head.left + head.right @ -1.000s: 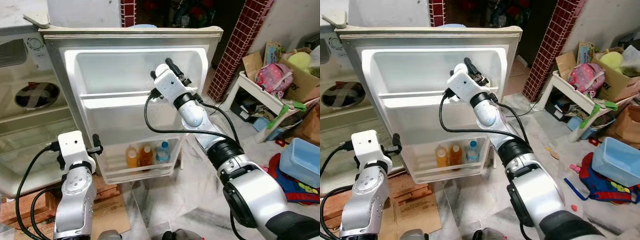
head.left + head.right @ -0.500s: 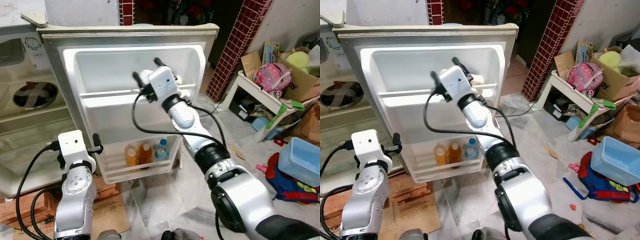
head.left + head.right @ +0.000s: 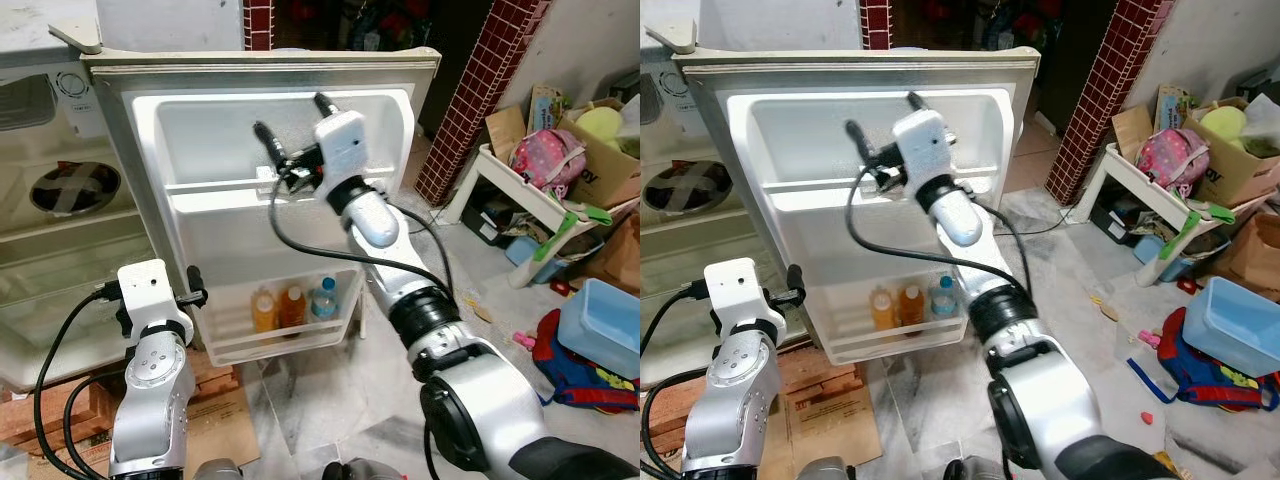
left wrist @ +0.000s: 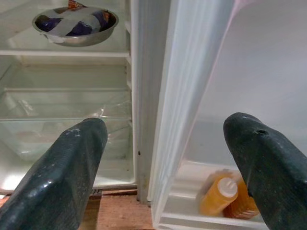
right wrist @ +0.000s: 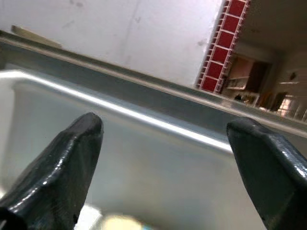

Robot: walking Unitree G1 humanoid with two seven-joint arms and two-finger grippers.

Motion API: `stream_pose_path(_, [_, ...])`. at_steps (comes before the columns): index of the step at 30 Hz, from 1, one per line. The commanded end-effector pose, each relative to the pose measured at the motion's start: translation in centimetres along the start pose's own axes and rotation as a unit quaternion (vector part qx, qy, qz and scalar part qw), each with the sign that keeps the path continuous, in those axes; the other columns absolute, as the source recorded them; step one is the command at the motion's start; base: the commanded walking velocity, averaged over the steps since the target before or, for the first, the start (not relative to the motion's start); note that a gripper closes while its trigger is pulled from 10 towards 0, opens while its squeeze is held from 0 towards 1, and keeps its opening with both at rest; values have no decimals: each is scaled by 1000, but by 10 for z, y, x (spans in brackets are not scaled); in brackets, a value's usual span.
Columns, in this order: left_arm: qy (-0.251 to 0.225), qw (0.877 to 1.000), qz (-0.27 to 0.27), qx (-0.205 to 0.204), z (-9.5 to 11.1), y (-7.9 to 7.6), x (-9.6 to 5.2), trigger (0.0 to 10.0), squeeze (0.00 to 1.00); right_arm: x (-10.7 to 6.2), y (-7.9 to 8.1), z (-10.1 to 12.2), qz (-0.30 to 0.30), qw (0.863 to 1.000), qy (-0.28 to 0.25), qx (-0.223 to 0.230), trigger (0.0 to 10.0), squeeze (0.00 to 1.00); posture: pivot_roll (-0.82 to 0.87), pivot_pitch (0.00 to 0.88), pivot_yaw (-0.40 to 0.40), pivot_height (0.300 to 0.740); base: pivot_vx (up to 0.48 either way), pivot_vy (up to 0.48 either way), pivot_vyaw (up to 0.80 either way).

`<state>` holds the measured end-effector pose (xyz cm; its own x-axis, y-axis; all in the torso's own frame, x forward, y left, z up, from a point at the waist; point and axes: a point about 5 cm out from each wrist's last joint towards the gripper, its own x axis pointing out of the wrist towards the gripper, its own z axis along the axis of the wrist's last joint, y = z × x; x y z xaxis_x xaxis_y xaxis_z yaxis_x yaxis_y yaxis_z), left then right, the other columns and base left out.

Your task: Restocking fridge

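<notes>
The fridge door [image 3: 190,215] stands open toward me, showing its white inner shelves. My right gripper [image 3: 293,118] is raised in front of the upper door shelf [image 3: 215,183], near its middle; it is open with nothing between the fingers [image 5: 72,158]. In the bottom door shelf [image 3: 285,338] stand two orange bottles [image 3: 265,313] and a blue-capped clear bottle [image 3: 324,303]. My left gripper [image 4: 163,129] is low at the door's hinge-side edge, open, with that edge between its fingers [image 4: 72,163].
The fridge's interior [image 4: 62,96] lies to the left, with glass shelves and a covered steel bowl [image 4: 75,25]. A brick pillar [image 3: 470,90], a white stool [image 3: 520,195], boxes [image 3: 600,150] and a blue bin [image 3: 600,320] crowd the right. Cardboard [image 3: 225,420] lies on the floor.
My right gripper has moved slightly leftward and up from just right of the upper door shelf's middle, and the wrist has turned. The left arm has not moved.
</notes>
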<state>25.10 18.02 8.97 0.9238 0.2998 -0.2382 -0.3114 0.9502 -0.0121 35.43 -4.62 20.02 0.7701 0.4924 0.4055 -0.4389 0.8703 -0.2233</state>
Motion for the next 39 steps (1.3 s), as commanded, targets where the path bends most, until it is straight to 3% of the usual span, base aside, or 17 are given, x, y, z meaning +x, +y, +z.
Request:
stream_pose_path(1, [-5,1000,-11,-4,1,-4,-2,10000,0,-11,-9,-3,-9,1000,8,-3,10000,1000,108,0,-96,740,0,0,0])
stream_pose_path(5, [1,1000,-2,-3,-1,0,-2,10000,0,-42,-9,-17,-2,999,47,9,10000,969,97,0,-88,740,0,0,0])
stream_pose_path(7, [2,1000,0,-2,-2,0,-1,10000,0,-47,-9,-20,1,999,54,11,10000,969,96,0,-87,740,0,0,0])
stream_pose_path(10, [0,1000,12,0,1,1,3,10000,0,-63,-9,-23,-7,997,72,15,10000,890,93,0,-82,740,0,0,0])
stream_pose_path(12, [-4,1000,10,1,2,1,4,10000,0,-69,-8,-22,-6,997,78,12,10000,604,90,0,-78,740,0,0,0])
stream_pose_path(14, [-16,1000,-2,13,6,-1,6,10000,0,-79,-5,-25,-3,996,91,14,10000,149,88,0,-77,740,0,0,0])
stream_pose_path(15, [-18,1000,-3,14,7,-2,7,10000,0,-81,-2,-26,0,995,96,16,10000,0,85,0,-74,740,0,0,0])
stream_pose_path(24, [-15,999,18,24,8,3,10,10000,0,-81,10,-47,-12,985,173,12,10000,0,103,0,-79,740,0,0,0])
stream_pose_path(27, [-4,999,49,15,3,17,5,10000,0,-70,14,-52,-24,980,183,73,10000,0,128,0,-90,740,0,0,0])
stream_pose_path(33, [7,996,83,21,-4,35,-5,10000,0,-55,33,-51,41,977,177,112,10000,0,156,0,-104,740,0,0,0])
stream_pose_path(37, [13,990,136,26,-7,52,-15,10000,0,-36,50,-46,99,970,168,145,10000,0,186,0,-124,740,0,0,0])
stream_pose_path(39, [12,990,140,25,-6,52,-15,10000,0,-32,54,-45,110,969,166,150,10000,0,193,0,-128,740,0,0,0])
